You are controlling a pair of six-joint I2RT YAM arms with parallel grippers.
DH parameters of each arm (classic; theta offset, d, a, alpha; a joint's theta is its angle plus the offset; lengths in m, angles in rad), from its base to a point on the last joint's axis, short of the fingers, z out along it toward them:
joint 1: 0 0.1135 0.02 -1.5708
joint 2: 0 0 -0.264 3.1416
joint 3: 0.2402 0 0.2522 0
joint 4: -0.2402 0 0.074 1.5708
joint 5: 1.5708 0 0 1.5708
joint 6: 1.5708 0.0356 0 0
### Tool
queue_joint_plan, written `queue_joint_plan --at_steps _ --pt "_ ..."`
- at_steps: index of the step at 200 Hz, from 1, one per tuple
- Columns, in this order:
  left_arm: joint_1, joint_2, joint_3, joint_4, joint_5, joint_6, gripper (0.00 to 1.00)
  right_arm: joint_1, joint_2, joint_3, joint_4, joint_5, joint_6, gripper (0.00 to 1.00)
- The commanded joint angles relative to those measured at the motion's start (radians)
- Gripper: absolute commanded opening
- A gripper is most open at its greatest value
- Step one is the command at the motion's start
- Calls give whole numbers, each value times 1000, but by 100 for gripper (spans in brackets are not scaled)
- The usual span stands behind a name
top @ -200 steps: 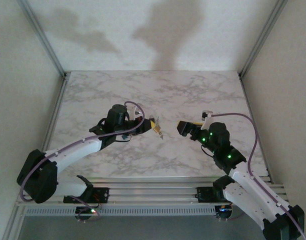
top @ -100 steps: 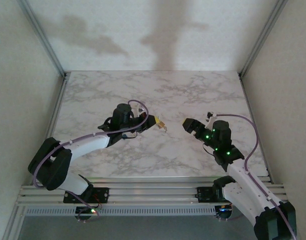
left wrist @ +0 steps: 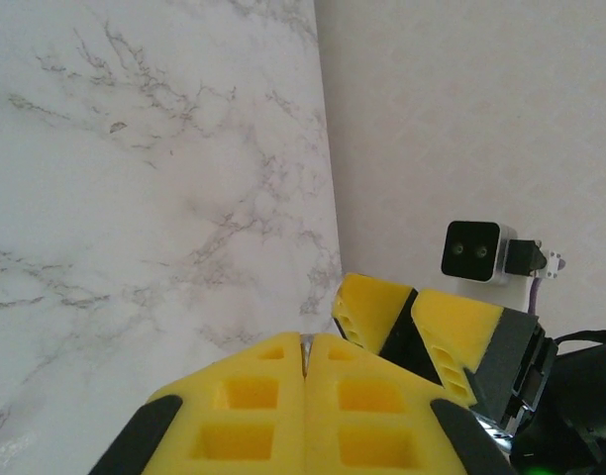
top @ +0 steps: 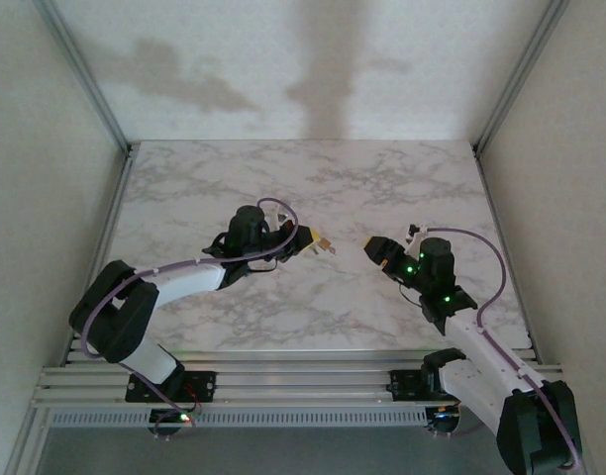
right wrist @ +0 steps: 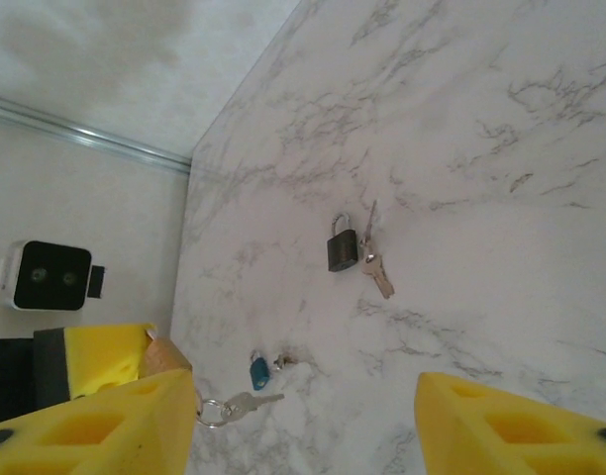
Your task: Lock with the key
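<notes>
No writing, brand, number or sign can be read anywhere here. The dark padlock lying on the table and the keys beside it are too small to show any stamped marking

Landmark: left gripper. Its brass padlock and dangling key jut into the narrow gap toward the right gripper. Far side: open table. Behind it, low obstacles on the marble: dark padlock, small blue item.
</notes>
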Motion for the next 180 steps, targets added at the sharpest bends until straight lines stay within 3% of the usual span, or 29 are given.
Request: queue_joint_plan --at_steps 1,53,82,180 --pt "-5 14 31 75 27 -28 0 -6 19 -26 94 -56 25 52" --pt "-23 48 21 165 43 -101 0 -7 137 -30 302 -265 95 43" --pt "-40 64 25 190 40 -120 0 -6 179 -31 351 -299 116 36" --pt "-67 98 22 271 35 -180 0 -4 219 -37 419 -329 139 33"
